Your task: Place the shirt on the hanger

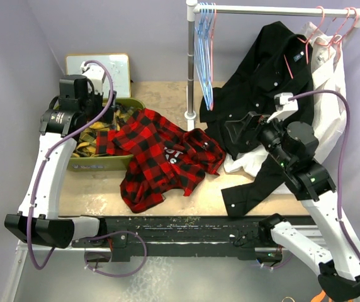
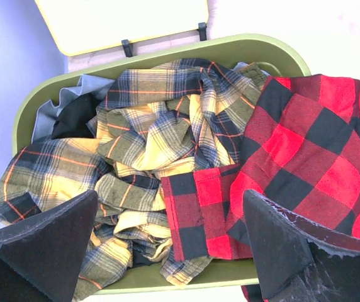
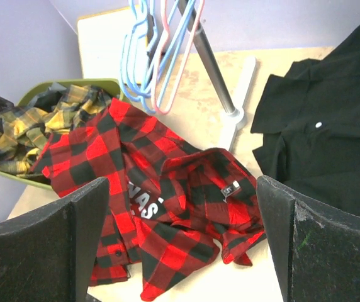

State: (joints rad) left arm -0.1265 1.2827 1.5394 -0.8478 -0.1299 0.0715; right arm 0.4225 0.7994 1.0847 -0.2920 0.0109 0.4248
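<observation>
The red-and-black check shirt lies crumpled on the table, white lettering showing on a dark inner patch. One sleeve drapes over the rim into the green bin. A thin pink hanger hangs among blue hangers at the rod's left end. My left gripper is open and empty above the bin, over the sleeve cuff; in the top view it is at the left. My right gripper is open and empty, raised right of the shirt, which shows between its fingers; in the top view it is at centre right.
The green bin holds yellow-green plaid cloth. The rack pole stands behind the shirt with blue hangers. A black shirt and a white one hang on pink hangers at the right.
</observation>
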